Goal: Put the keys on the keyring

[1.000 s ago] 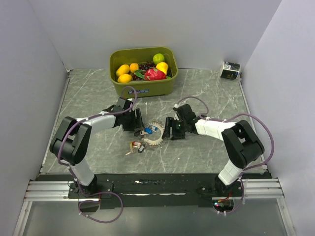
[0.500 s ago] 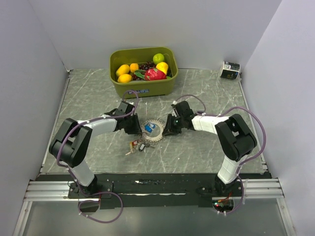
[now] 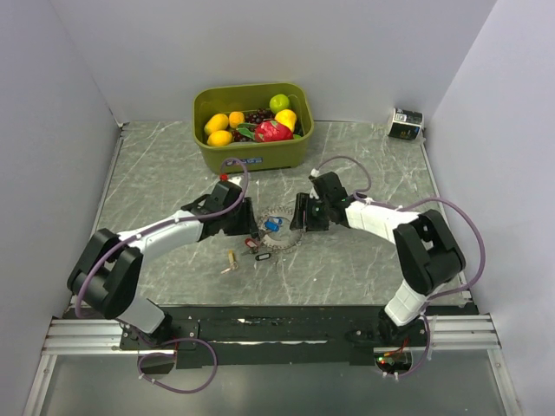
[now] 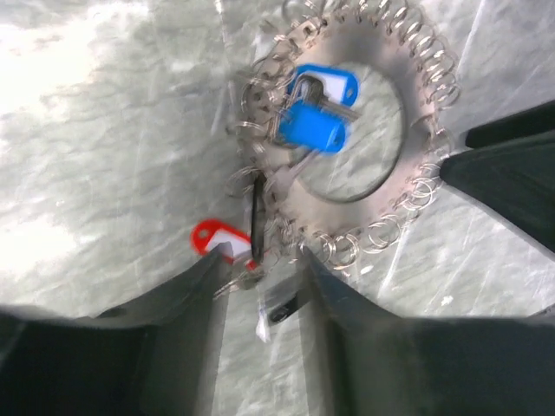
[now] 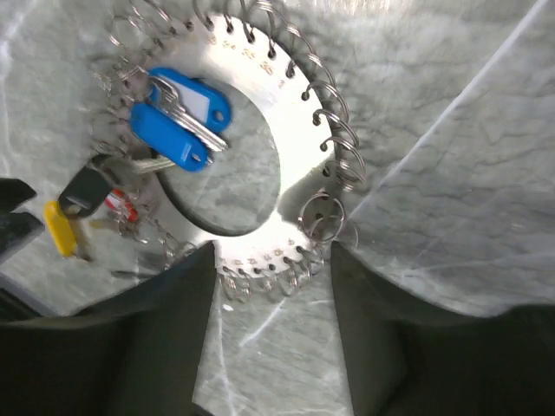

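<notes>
A round steel keyring disc (image 3: 276, 230) fringed with split rings lies mid-table, with blue-headed keys (image 5: 178, 121) in its centre hole. A red-tagged key (image 4: 212, 239) and a yellow-headed key (image 3: 230, 259) lie beside its 8 o'clock rim. The left gripper (image 4: 260, 290) is at 9 o'clock, jaws apart. The right gripper (image 5: 270, 329) straddles the 3 o'clock rim, jaws apart. The stamped rim numbers are blurry. A green fruit bin (image 3: 217, 154) blocks 12 o'clock, and the grey marble tabletop (image 3: 147, 173) is bare at 5 o'clock.

We record: keyring (image 5: 299, 147), bright polished metal, thin wire loops at rim; keys (image 5: 178, 130), glossy blue plastic heads, metal blades; counter (image 5: 434, 173), smooth grey veined stone look, faint sheen.
</notes>
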You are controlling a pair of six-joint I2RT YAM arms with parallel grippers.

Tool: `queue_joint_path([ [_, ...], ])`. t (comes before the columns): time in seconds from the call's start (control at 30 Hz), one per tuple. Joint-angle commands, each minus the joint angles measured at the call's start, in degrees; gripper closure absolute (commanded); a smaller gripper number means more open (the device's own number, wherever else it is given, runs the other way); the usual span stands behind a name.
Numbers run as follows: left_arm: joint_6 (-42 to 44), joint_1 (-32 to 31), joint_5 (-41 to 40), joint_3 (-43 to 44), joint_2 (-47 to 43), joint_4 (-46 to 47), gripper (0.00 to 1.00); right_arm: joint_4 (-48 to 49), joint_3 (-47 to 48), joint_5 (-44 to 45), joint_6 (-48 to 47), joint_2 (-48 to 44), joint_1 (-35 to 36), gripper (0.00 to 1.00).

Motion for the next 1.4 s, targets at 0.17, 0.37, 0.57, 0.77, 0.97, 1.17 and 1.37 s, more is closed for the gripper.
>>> queue_joint_path([
  [0.17, 1.7, -0.3, -9.0, -0.6, -3.5, -3.2, 0.16, 2.0, -4.1, 3.9, -2.4, -8.5, -0.5, 0.08],
  [0.37, 3.0, -0.3, -6.5, -0.2, -6.6, 1.7, 0.1, 1.4, -5.5, 5.2, -3.4, -11.4, -0.5, 0.01],
  [0.57, 4.0, -3.3, -8.5, 6.2, -0.3, 1.1, 0.11, -0.7, -4.9, 6.4, -4.1, -13.9, -1.2, 0.0],
  [0.77, 5.3, -8.7, -11.0, 13.7, 8.5, -0.4, 0.14, -0.2, -7.7, 6.8, -4.0, -16.9, -4.3, 0.0],
  [0.97, 4.0, -13.4, -6.3, 18.3, 16.5, 3.4, 0.19, -0.2, -9.9, 4.8, -3.7, -16.7, -8.0, 0.0],
  [1.17, 1.9, -14.6, -0.8, 18.9, 22.2, 8.7, 0.22, 1.8, -12.1, 3.5, -2.2, -17.1, -10.3, 0.0],
  [1.37, 0.1, -15.3, 1.6, 17.2, 24.6, 11.1, 0.25, 1.4, -11.5, 3.2, -2.7, -16.4, -10.7, 0.0],
])
